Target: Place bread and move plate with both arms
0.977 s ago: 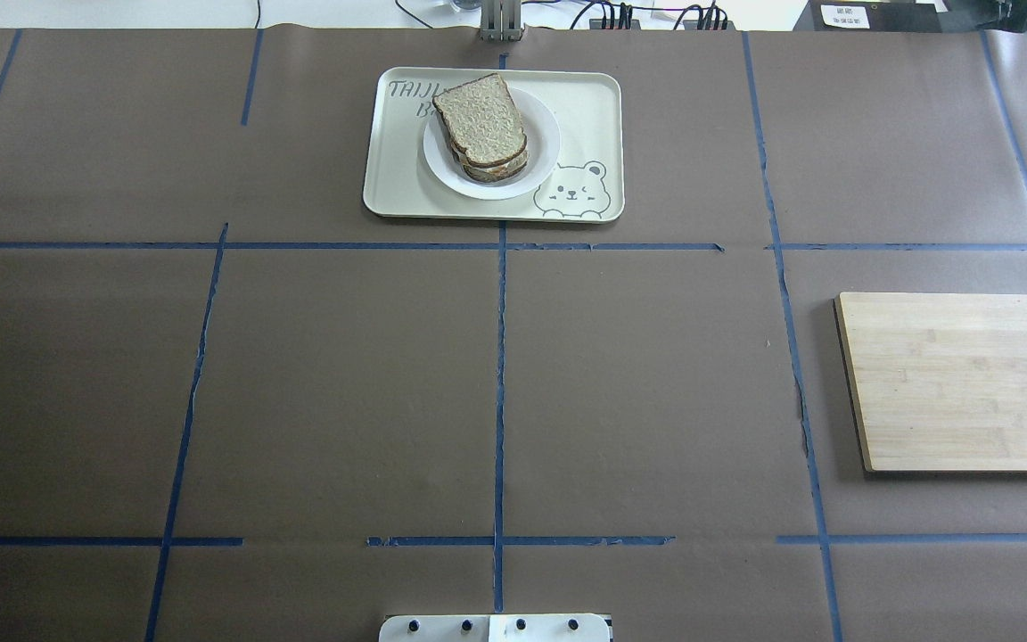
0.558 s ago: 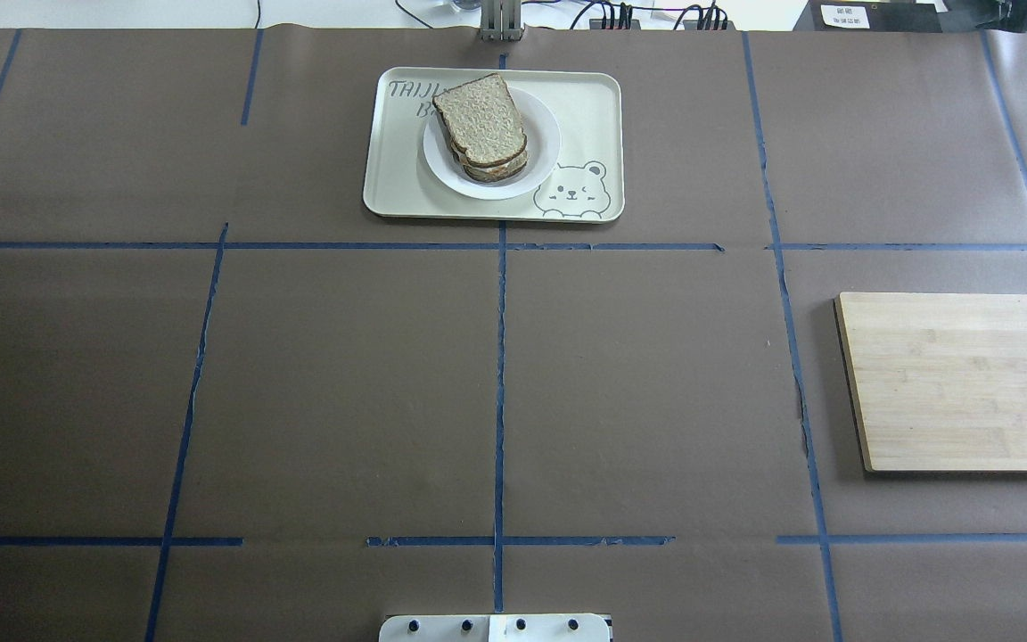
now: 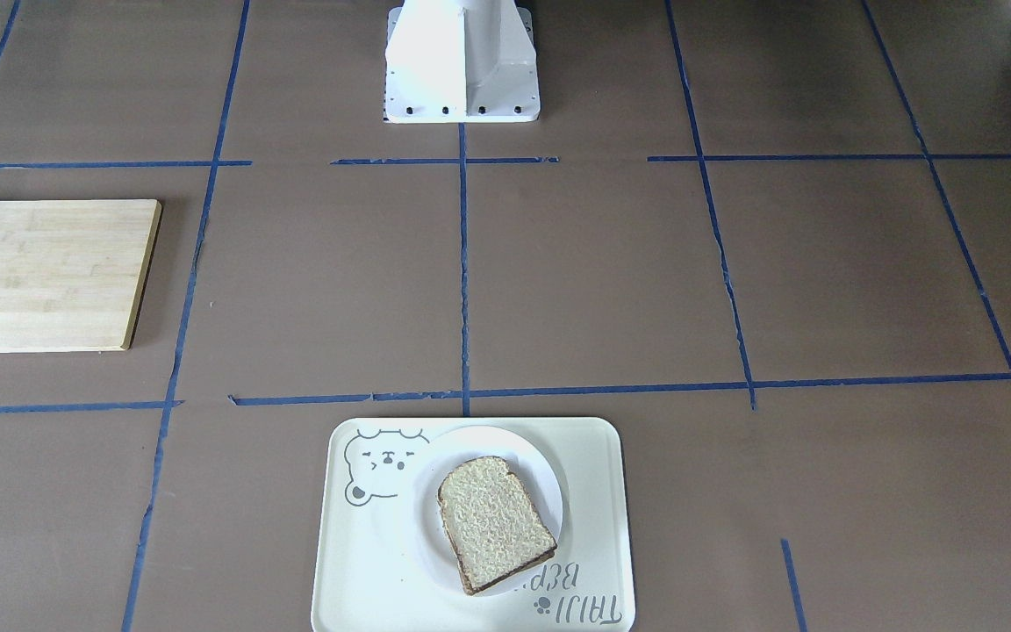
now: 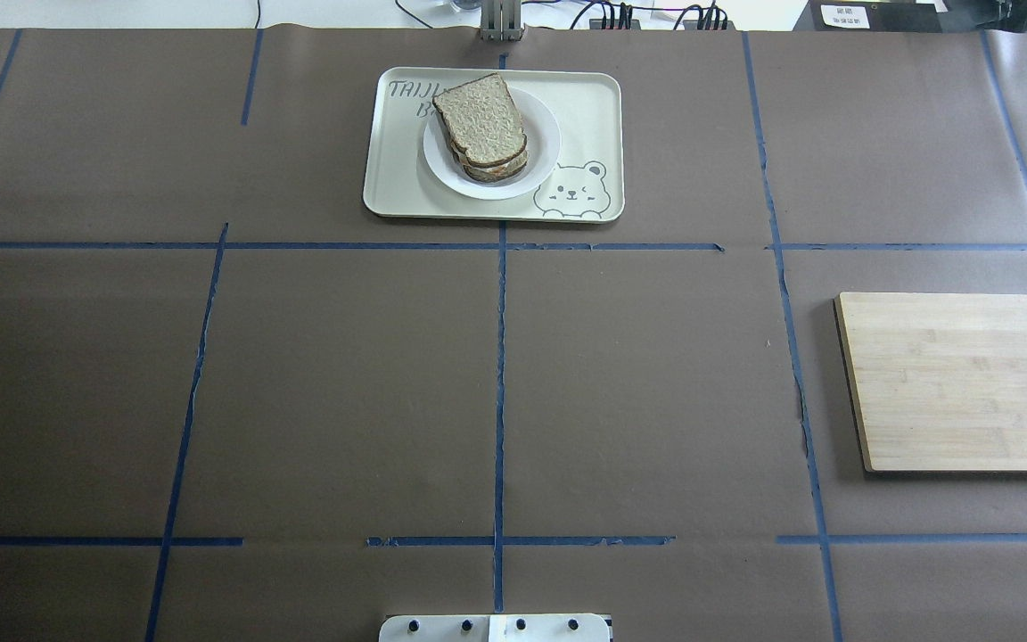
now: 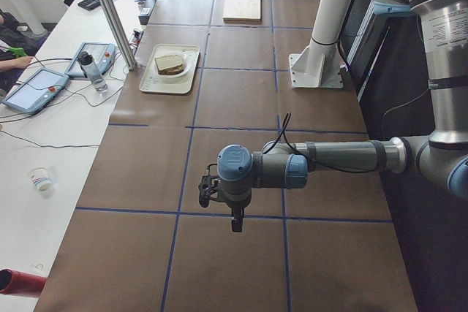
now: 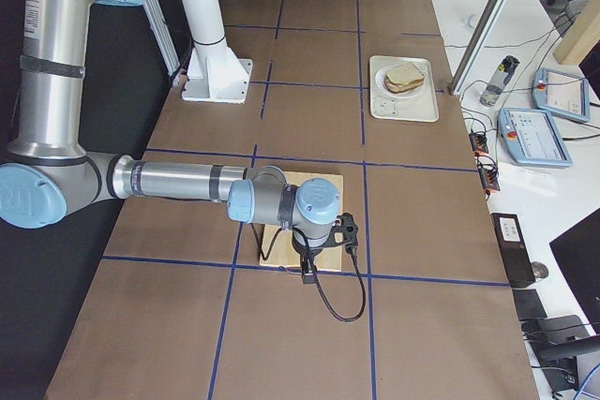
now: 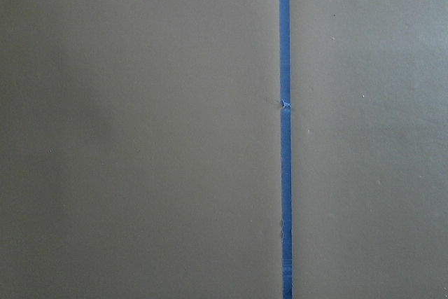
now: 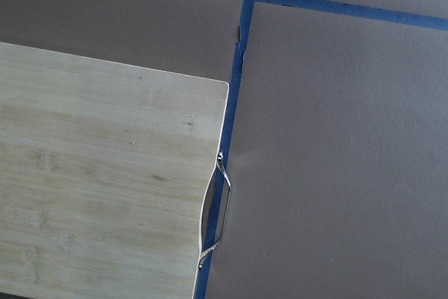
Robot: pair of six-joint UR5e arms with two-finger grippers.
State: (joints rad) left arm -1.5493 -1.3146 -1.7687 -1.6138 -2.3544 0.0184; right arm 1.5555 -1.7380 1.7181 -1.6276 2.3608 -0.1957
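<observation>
Two arms hang low over the near half of the table, one to each side of the white base, and neither touches anything. The left arm reaches out level with its gripper pointing down at bare brown paper and blue tape. The right arm is posed alike, with its gripper above one edge of the wooden cutting board, by the board's metal handle. The fingers show only in the side views, small and end-on, so it cannot be told whether either gripper is wide or narrow; nothing is seen in either. At the far centre, a cream tray with a bear drawing carries the white plate. The bread lies topmost on the plate, over a second slice whose edge shows beneath. Judged from this layout, placing and moving are done, and the step in hand is resting or drawing clear. To do it well, lift each gripper before swinging, especially the right one near the handle. Keep every link away from the tray, because the top slice sits askew, appears to reach past the rim, and would probably slide if nudged.
</observation>
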